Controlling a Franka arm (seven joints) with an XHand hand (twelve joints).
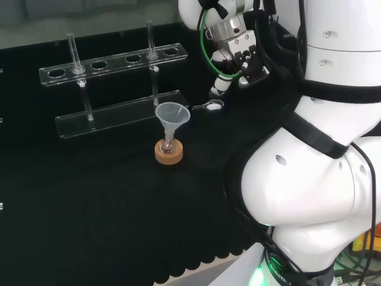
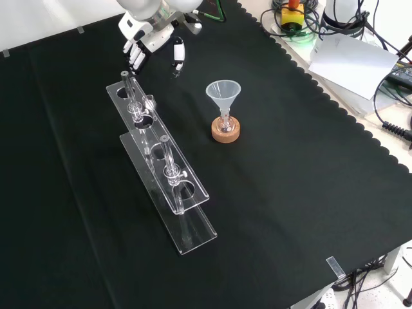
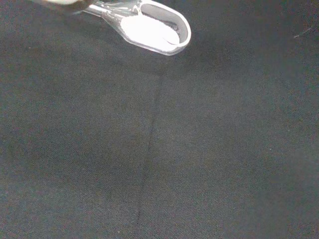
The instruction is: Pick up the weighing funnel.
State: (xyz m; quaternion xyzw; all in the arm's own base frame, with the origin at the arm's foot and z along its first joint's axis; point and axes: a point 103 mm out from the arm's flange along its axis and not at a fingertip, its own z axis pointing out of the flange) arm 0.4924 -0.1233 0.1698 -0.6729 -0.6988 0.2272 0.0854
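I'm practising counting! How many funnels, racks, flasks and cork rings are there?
Funnels: 2, the big funnel and the weighing funnel
Rack: 1
Flask: 1
Cork ring: 1
Total: 5

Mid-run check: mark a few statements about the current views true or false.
1. The weighing funnel holds white powder. True.
2. The funnel has a red ribbed ring as its stand. False: it is a cork ring.
3. The clear rack carries two tubes. True.
4. The robot hand is curled round the funnel. False: it hangs apart from it, near the weighing funnel.
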